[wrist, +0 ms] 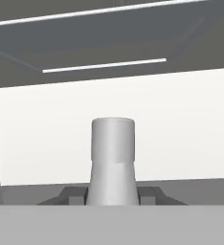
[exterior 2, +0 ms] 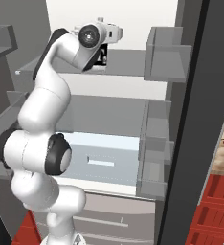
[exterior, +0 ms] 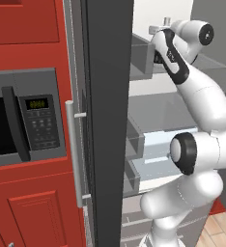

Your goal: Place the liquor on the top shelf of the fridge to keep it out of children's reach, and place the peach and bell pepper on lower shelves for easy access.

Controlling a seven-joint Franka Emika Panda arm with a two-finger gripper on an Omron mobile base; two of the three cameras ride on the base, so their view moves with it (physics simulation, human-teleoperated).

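Pale-capped liquor (wrist: 113, 160) upright, long axis vertical, neck up, clamped in gripper (wrist: 113, 195) above top shelf (exterior 2: 128, 67) inside fridge (exterior: 107, 120).

light: even, bright, flat | shadows: faint | glare: none | focus: slightly soft, rendered

base views: flank arm, share fridge (exterior 2: 181, 95) interior | hand view: close on liquor (wrist: 113, 162)

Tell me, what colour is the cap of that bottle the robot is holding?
Pale grey-white cap, clearest in the hand view.
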